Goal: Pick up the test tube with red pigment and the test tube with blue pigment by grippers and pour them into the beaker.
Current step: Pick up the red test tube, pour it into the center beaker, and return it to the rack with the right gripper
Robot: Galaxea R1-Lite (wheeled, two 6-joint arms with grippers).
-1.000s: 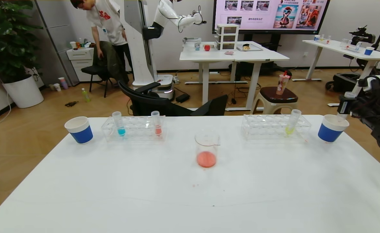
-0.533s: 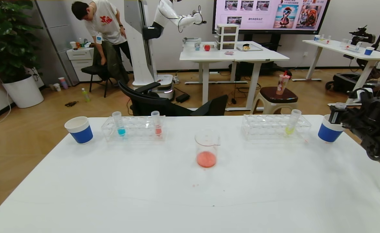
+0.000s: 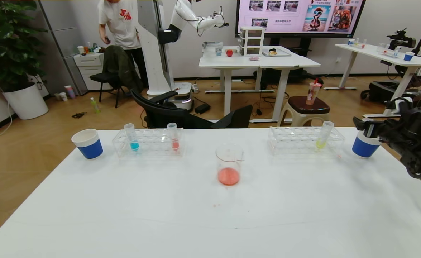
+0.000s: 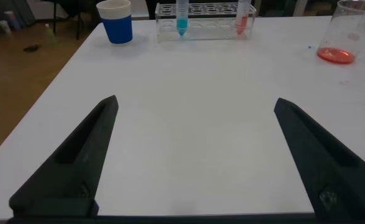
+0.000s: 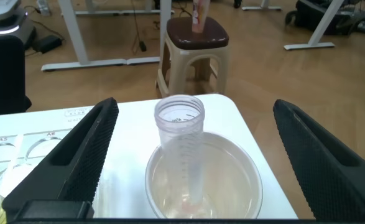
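Note:
The beaker (image 3: 228, 165) stands mid-table with red liquid in its bottom; it also shows in the left wrist view (image 4: 344, 34). The test tube with blue pigment (image 3: 131, 138) stands in the left clear rack (image 3: 147, 143), also in the left wrist view (image 4: 182, 15). A tube with paler salmon-red liquid (image 3: 173, 138) stands in the same rack. My right gripper (image 3: 364, 128) is open above the right paper cup (image 3: 363, 147). In the right wrist view it (image 5: 194, 106) straddles an empty clear tube (image 5: 183, 143) that stands in that cup (image 5: 244, 180). No tube with vivid red liquid shows. My left gripper (image 4: 196, 104) is open over bare table.
A right clear rack (image 3: 305, 139) holds a tube with yellow-green liquid (image 3: 323, 138). A second blue-and-white paper cup (image 3: 87, 143) stands at the far left. A black chair is behind the table's far edge. A person and another robot are far back.
My right gripper came down with the empty tube over the right cup, set it in the cup and opened. The person at the back straightened up.

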